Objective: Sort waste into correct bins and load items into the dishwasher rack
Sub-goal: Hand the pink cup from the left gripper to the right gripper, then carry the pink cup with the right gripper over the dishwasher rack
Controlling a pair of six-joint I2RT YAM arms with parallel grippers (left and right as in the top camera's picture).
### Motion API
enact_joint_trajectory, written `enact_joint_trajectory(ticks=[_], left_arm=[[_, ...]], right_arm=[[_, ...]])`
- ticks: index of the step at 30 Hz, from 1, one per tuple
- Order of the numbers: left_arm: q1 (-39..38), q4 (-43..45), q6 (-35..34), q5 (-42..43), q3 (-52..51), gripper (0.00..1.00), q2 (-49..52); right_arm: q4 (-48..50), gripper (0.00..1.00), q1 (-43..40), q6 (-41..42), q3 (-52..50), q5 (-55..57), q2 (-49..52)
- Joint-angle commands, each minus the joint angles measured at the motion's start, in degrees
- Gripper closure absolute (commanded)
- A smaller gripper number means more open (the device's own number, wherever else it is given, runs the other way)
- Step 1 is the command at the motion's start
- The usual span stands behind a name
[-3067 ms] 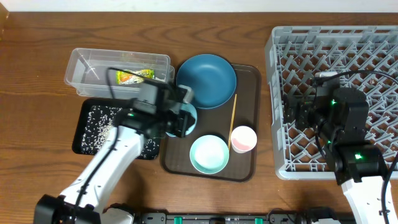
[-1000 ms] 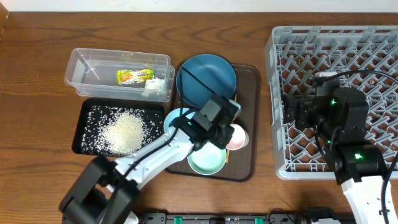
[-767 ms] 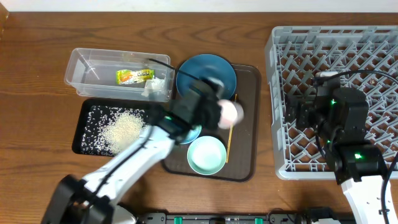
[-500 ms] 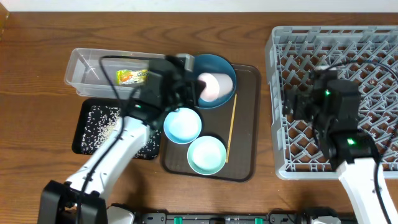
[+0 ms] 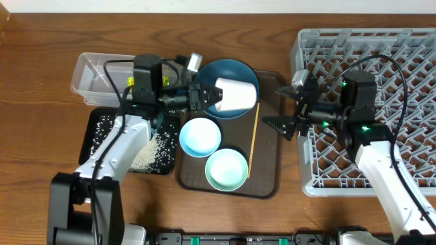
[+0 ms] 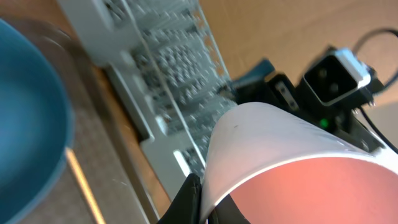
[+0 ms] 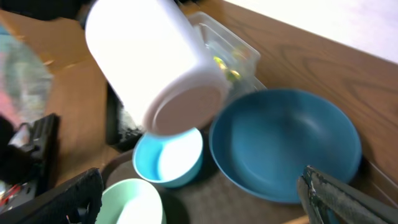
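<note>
Wooden table (image 5: 34, 170) carries grey dishwasher rack (image 5: 381, 41) and brown tray (image 5: 267, 170).

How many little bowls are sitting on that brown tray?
2: a white-blue bowl on the tray's left side, a mint bowl at its front edge. None seems hidden.
</note>
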Motion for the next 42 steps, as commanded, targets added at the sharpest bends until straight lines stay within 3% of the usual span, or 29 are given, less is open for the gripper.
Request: enact_joint_trajectory(ticks=[1,16,20,25,30,37,42], left_arm=[[-1.29,0.33,-0.5,6.8,0.96,0.94,0.66],[-5.88,0.96,-0.55,6.75,0.96,0.94,0.66],[-5.88,0.98,-0.55,6.75,0.96,0.94,0.66],[-5.88,0.96,-0.52,6.73,0.96,0.94,0.66],[-5.88,0.96,-0.52,6.75,0.96,0.94,0.66],[-5.88,0.96,-0.52,6.38,0.96,0.94,0.66],[-5.88,0.96,-0.46,6.19,0.96,0.87,0.66]], right_arm=[[1.64,0.01,0.22,-3.41,1.11,-6.64,1.14],[7.02,0.01,3.06,-3.58,1.11,-9.73,1.95],[8.09,0.07,4.94,-3.58,1.11,-9.9,1.95],[7.63,0.27,6.14,-3.56,1.11,-9.9,1.95],[7.63,0.28,6.23,-3.56,1.11,-9.88,1.95],[7.63,0.47,6.23,-3.54,1.11,-9.88,1.95],[7.58,0.46,6.21,-2.03,1.11,-9.66,1.95]])
